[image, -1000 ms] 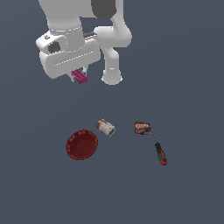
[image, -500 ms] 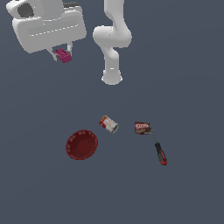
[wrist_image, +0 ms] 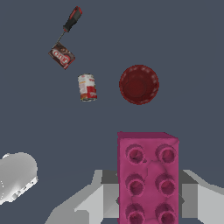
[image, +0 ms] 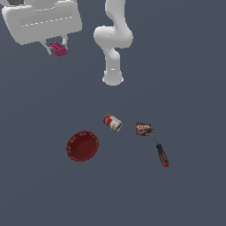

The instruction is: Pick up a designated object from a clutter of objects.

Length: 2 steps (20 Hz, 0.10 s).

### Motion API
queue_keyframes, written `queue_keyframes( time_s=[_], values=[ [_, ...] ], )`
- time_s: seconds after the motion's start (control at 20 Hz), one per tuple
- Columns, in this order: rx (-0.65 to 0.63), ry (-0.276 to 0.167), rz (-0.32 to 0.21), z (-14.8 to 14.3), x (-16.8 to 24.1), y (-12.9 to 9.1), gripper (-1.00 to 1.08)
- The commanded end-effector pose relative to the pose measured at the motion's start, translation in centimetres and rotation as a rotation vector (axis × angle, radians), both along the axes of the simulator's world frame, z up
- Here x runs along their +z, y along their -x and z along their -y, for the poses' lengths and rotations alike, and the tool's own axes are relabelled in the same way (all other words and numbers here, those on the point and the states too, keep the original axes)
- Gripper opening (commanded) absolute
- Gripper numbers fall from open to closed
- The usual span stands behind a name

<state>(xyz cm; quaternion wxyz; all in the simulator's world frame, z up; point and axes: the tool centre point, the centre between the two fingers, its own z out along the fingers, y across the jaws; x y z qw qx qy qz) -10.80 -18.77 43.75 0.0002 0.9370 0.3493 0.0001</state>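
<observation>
We see the pink block (image: 58,49), studded on one face in two rows, clamped between the gripper (image: 55,46) fingers high above the floor. Well below it lie the bowl (image: 82,146), can (image: 112,122), packet (image: 143,129) and screwdriver (image: 161,154).

Light: flat, even, dim-toned on dark slate floor (image: 185,66) | Shadows: none cast under bowl (image: 82,146) or can (image: 112,122) | Glare: soft sheen on white arm (image: 112,39), no hotspots | Focus: both views slightly soft, low-res | Wrist view: pink block (wrist_image: 148,177) close, studs readable | Edges: no visible distortion
</observation>
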Motion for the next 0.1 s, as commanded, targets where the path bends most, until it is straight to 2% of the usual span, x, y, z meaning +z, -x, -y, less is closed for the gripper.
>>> queue_keyframes(
  time_s=[0.0, 0.05],
  values=[
    [0.001, 0.0, -0.001, -0.09, -0.12, -0.09, -1.0],
    [0.001, 0.0, -0.001, -0.1, -0.15, -0.1, -1.0]
  ],
)
